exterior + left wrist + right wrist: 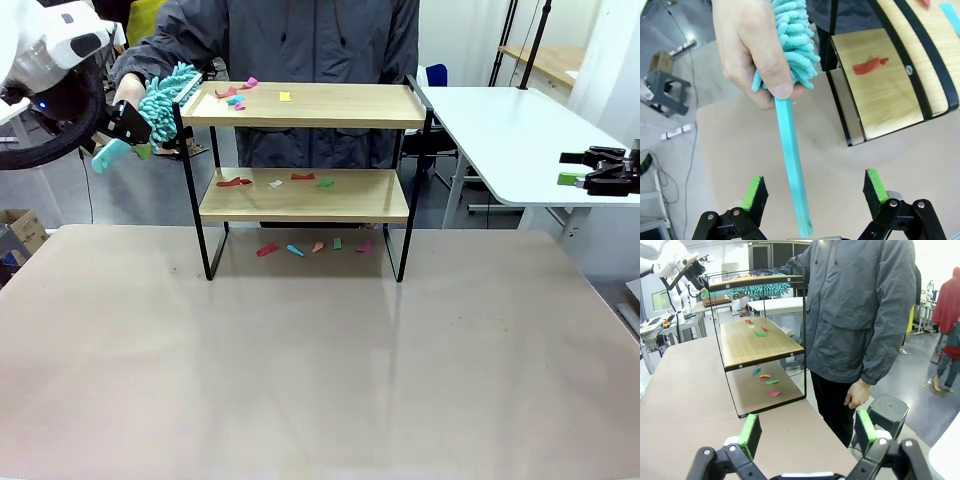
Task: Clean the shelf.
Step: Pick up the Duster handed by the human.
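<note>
Our left fingers (754,192) stand spread, and the turquoise handle of a duster (792,165) lies between them, touching neither pad. A person's hand (747,50) holds the duster ahead of these fingers, at its fluffy head. The shelf (890,90) stands ahead of them and to one side, on the counter (740,130). Our right fingers (751,432) are spread around nothing. The shelf is well ahead of them, with coloured scraps (759,331) on its boards.

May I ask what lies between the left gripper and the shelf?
A teal duster in a person's hand, in the left wrist view: its handle passes between the left gripper's open jaws, its head beside the shelf.
</note>
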`<state>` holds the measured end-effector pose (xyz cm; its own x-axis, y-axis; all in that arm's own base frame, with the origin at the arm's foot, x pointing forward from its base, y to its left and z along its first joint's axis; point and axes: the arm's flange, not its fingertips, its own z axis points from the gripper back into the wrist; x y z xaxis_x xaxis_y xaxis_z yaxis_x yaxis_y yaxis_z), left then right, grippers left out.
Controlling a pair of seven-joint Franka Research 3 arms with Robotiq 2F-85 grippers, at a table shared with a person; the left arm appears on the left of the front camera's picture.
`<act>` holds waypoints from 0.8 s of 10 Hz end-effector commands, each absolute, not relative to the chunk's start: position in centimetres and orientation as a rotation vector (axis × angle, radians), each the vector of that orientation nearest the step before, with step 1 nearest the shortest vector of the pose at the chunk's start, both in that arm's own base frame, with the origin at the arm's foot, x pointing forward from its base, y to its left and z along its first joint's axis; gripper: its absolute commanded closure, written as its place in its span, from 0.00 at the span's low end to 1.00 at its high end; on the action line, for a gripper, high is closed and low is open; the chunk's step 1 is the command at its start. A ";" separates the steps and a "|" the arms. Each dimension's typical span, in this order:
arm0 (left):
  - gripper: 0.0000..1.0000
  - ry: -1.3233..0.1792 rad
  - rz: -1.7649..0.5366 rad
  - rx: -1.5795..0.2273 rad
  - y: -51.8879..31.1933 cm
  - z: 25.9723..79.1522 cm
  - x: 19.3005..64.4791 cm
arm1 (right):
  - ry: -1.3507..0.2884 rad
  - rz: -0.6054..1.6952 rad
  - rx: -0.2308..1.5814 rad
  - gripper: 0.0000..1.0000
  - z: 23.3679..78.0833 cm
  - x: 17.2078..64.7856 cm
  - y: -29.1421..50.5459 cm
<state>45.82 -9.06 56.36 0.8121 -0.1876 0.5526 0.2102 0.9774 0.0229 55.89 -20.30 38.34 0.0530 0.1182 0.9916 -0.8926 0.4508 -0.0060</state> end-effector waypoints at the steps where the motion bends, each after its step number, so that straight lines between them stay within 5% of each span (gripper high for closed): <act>1: 0.49 -0.617 -0.164 0.016 -9.3 55.9 45.9 | -1.289 0.907 0.784 0.00 38.6 56.0 -20.1; 2: 0.55 -0.614 -0.162 0.014 -9.2 55.8 46.0 | -1.289 0.907 0.784 0.00 38.6 56.0 -20.1; 3: 1.00 -0.617 -0.158 0.016 -9.2 55.8 46.1 | -1.289 0.907 0.784 0.00 38.6 56.0 -20.1; 5: 1.00 -0.627 -0.142 0.034 -9.2 55.9 46.1 | -1.289 0.907 0.784 0.00 38.6 56.0 -20.1; 6: 0.82 -0.633 -0.141 0.037 -9.1 55.8 46.1 | -1.289 0.907 0.784 0.00 38.6 56.0 -20.1; 8: 1.00 -0.649 -0.112 0.057 -9.0 55.8 46.2 | -1.289 0.907 0.784 0.00 38.6 56.0 -20.1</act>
